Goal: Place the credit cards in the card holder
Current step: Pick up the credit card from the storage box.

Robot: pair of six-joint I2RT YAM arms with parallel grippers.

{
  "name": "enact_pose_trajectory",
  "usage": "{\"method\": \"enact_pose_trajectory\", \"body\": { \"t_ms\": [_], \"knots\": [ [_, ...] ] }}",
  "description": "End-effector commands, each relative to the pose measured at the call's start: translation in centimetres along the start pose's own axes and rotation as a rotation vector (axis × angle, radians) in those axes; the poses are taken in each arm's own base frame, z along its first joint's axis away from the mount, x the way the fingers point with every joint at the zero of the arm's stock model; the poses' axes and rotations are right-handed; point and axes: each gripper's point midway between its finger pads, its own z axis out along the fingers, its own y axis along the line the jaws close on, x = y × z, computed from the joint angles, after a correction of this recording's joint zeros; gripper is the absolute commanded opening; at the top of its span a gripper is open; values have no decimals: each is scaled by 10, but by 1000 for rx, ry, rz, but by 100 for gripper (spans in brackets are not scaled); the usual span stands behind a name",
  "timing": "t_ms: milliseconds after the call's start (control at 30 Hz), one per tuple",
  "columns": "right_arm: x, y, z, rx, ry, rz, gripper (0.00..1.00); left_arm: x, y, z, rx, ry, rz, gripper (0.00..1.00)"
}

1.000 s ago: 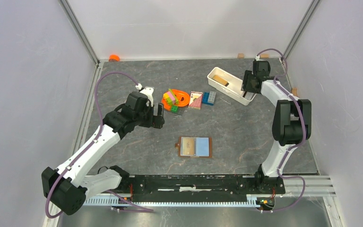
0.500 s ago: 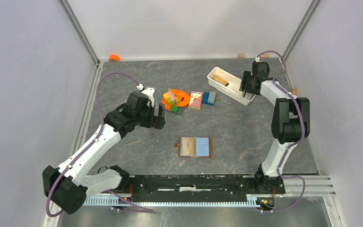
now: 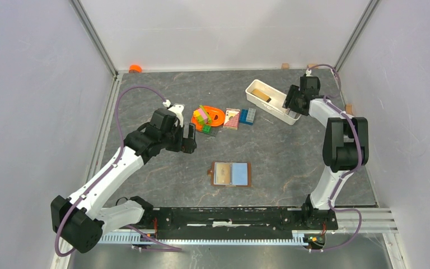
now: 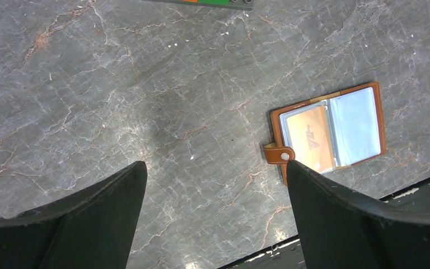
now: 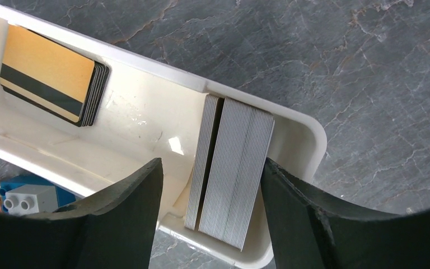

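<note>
where the left arm reaches over the table (image 3: 157, 92), the left gripper (image 3: 189, 137) hangs with its fingers spread wide and nothing between them. its wrist view crops both fingers at the bottom edge. right of it, at the middle of the table, the card holder (image 3: 231, 174) lies open and flat, snap tab to its left. a tan card (image 4: 309, 137) sits in one clear pocket and a light blue card (image 4: 357, 124) in the other; the tan card's print is too small to read. further back lie a pile of coloured toy pieces (image 3: 207, 117), a pink-and-white block (image 3: 232, 118) and blue bricks (image 3: 248, 116). at the far right, the right gripper (image 3: 289, 103) covers the near end of the white tray (image 3: 256, 88). its fingers stand apart on either side of a grey stack of cards on edge (image 5: 232, 174); contact cannot be determined and the card faces are hidden. a flat stack of cards (image 5: 47, 75), tan on top with a dark stripe, rests at the tray's other end.
</note>
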Motion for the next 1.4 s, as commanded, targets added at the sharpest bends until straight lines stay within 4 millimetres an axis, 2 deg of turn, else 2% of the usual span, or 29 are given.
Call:
{"method": "enact_pose_trajectory", "body": {
  "t_ms": [0,233,567,900,933,967,1100,1233,1367],
  "knots": [
    [-26,15,-22,-61,-98,52,69,-1,0,2,14,-3,42,100],
    [-35,17,-30,-65,-128,57,65,-1,0,2,14,-2,42,100],
    [-18,7,-24,-28,-86,47,36,1,-4,2,37,7,41,100],
    [-20,0,-34,6,-102,49,7,2,-5,3,43,12,41,100],
    [-25,-10,-34,22,-109,66,3,2,-5,3,44,12,40,100],
    [-25,-12,-35,25,-108,69,0,3,-5,3,44,14,40,100],
    [-32,-15,-42,35,-126,74,0,3,-5,3,46,15,41,100],
    [-46,-21,-59,65,-177,82,0,4,-6,3,48,17,39,100],
    [-58,-20,-76,54,-211,81,0,4,-7,3,55,20,39,100]
  ]
}}
